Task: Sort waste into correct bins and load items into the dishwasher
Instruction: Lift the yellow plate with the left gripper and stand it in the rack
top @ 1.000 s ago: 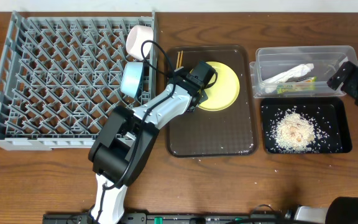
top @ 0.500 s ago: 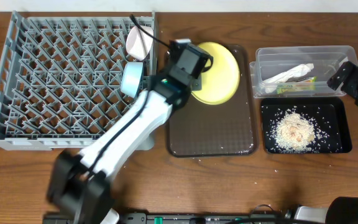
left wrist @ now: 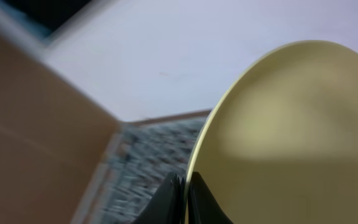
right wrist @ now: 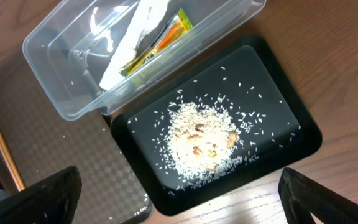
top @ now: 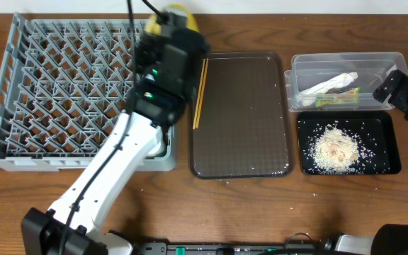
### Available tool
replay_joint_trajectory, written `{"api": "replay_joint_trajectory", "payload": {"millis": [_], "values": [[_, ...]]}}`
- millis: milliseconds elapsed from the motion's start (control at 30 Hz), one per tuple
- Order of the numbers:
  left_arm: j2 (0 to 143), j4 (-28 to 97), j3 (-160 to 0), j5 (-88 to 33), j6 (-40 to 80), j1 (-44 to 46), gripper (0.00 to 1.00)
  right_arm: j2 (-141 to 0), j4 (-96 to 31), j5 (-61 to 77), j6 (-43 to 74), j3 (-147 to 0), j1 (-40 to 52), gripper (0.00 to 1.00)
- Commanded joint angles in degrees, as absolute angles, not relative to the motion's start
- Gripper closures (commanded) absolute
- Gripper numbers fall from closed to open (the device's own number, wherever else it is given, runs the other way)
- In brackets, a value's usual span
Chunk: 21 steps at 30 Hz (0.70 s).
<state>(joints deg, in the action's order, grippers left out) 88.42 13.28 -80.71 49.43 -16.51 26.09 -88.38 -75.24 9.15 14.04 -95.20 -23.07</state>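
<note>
The yellow plate [left wrist: 291,124] stands on edge, and my left gripper [left wrist: 186,198] is shut on its rim. Seen from overhead, the plate [top: 179,10] and left gripper [top: 170,23] hang over the back right corner of the grey dishwasher rack [top: 62,85]. The wooden chopsticks [top: 198,92] lie along the left side of the brown serving tray [top: 246,134]. The clear tub [right wrist: 92,87] holds the tissue [right wrist: 135,37] and the wrapper [right wrist: 157,43]. Rice crumbs [right wrist: 201,140] lie in the black tray [right wrist: 278,106]. My right gripper [right wrist: 185,205] hovers open above the black tray, holding nothing. My left arm hides the bowls and cup.
My left arm [top: 112,170] crosses the rack's front right corner. My right arm [top: 402,88] sits at the table's right edge beside the clear tub [top: 346,67]. A few stray rice grains [top: 310,192] lie on the wooden table in front of the black tray [top: 384,149].
My left gripper lifted the yellow plate off the brown tray and carried it left and back to the rack's corner, tipping it on edge. The right arm has not moved.
</note>
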Motion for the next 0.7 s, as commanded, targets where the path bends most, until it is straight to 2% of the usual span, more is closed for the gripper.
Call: {"api": "replay_joint_trajectory", "payload": {"millis": [0, 167, 400, 667], "values": [[88.8, 9.7, -81.3, 52.5, -29.5, 21.5, 0.93, -87.3, -75.3, 8.8, 14.5, -95.8, -23.2, 0.01], [89.8, 5.3, -81.3, 46.9, -36.1, 15.8, 0.93, -87.3, -75.3, 8.8, 14.5, -95.8, -23.2, 0.01], [96.8, -2.3, -81.3, 45.7, -45.5, 11.0, 0.92, -87.3, -75.3, 8.8, 14.5, -95.8, -23.2, 0.01], [105.4, -14.7, -81.3, 46.0, -47.0, 8.5, 0.93, -87.3, -75.3, 8.8, 14.5, -95.8, -23.2, 0.01]]}}
